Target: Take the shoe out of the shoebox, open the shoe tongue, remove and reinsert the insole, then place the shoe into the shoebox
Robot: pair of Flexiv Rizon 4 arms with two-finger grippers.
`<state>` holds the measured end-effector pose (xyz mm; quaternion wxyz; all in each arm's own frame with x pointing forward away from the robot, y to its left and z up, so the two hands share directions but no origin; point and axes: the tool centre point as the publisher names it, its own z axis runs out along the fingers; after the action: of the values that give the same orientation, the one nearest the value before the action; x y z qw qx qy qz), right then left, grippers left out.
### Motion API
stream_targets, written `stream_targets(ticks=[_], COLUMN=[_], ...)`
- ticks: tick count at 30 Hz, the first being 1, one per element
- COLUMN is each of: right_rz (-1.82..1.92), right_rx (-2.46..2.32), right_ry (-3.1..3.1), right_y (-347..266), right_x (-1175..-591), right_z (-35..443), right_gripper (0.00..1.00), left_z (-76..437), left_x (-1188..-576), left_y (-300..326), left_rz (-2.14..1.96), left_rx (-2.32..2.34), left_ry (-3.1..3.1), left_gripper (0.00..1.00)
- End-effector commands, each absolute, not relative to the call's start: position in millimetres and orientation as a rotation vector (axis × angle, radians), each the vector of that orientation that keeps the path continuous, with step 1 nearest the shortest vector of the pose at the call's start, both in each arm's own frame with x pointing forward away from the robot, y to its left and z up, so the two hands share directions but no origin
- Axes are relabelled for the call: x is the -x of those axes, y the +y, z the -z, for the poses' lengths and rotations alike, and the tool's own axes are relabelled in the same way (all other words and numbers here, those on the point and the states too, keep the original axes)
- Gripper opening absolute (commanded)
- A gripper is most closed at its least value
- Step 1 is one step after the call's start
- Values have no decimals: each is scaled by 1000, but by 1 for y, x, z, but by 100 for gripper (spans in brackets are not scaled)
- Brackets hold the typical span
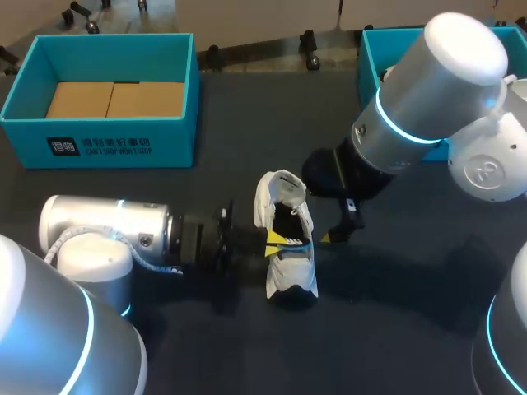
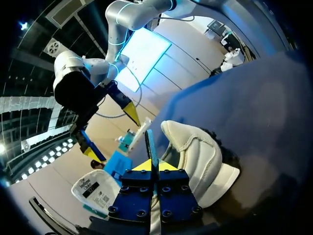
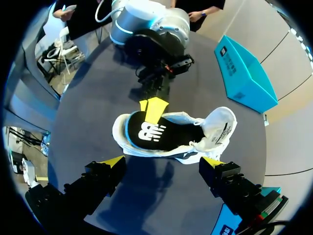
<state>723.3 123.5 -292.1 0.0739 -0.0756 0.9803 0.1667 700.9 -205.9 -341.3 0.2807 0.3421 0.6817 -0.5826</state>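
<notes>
A white shoe (image 1: 290,271) lies on the dark table in the middle, tongue (image 1: 284,188) folded back. Its black insole (image 3: 146,132), rimmed in blue, sits in the opening. My left gripper (image 1: 284,241) comes in from the left and is shut on the insole's edge (image 2: 149,144), yellow tips together at the shoe's side (image 3: 153,108). The shoe's white upper (image 2: 195,156) lies beside the left gripper (image 2: 151,165). My right gripper (image 3: 164,164) hangs open above the shoe (image 3: 215,127), fingers spread wide and holding nothing. It also shows ahead of the left gripper (image 2: 110,129).
A teal shoebox (image 1: 99,144) with brown cardboard inside stands at the back left. A second teal box (image 1: 370,58) stands at the back right, partly behind my right arm (image 1: 428,90). Bare dark table lies in front of the shoe.
</notes>
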Motion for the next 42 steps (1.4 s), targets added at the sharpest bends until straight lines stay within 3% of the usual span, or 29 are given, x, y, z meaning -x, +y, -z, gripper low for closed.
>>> stream_targets(ticks=[1, 5, 6, 7, 10, 16, 19, 21, 39, 42], right_rz=[-500, -500, -500, -500, -500, -500, -500, -500, -500, -500], right_rx=[226, 226, 226, 226, 226, 226, 226, 226, 226, 226], right_ry=[2942, 2942, 2942, 2942, 2942, 2942, 2942, 2942, 2942, 2942], right_y=[124, 124, 124, 124, 124, 124, 124, 124, 124, 124], right_x=[-723, -723, -723, -723, -723, -723, -723, -723, -723, -723], right_z=[293, 293, 293, 293, 293, 293, 293, 293, 293, 293], right_gripper=[100, 100, 100, 100, 100, 100, 100, 100, 100, 100], left_z=[344, 339, 337, 333, 326, 320, 321, 324, 332, 324], left_x=[-709, -706, -704, -701, -696, -692, -690, -689, -698, -694], left_y=[-209, -209, -209, -209, -208, -203, -200, -200, -198, -198], left_rz=[1556, 1569, 1581, 1587, 1601, 1609, 1608, 1607, 1593, 1600], left_rx=[-914, -893, -885, -882, -884, -884, -883, -884, -885, -912], left_ry=[1837, 1834, 1826, 1819, 1797, 1784, 1791, 1807, 1864, 1848], left_gripper=[0, 0, 14, 41, 45, 33, 19, 0, 0, 84])
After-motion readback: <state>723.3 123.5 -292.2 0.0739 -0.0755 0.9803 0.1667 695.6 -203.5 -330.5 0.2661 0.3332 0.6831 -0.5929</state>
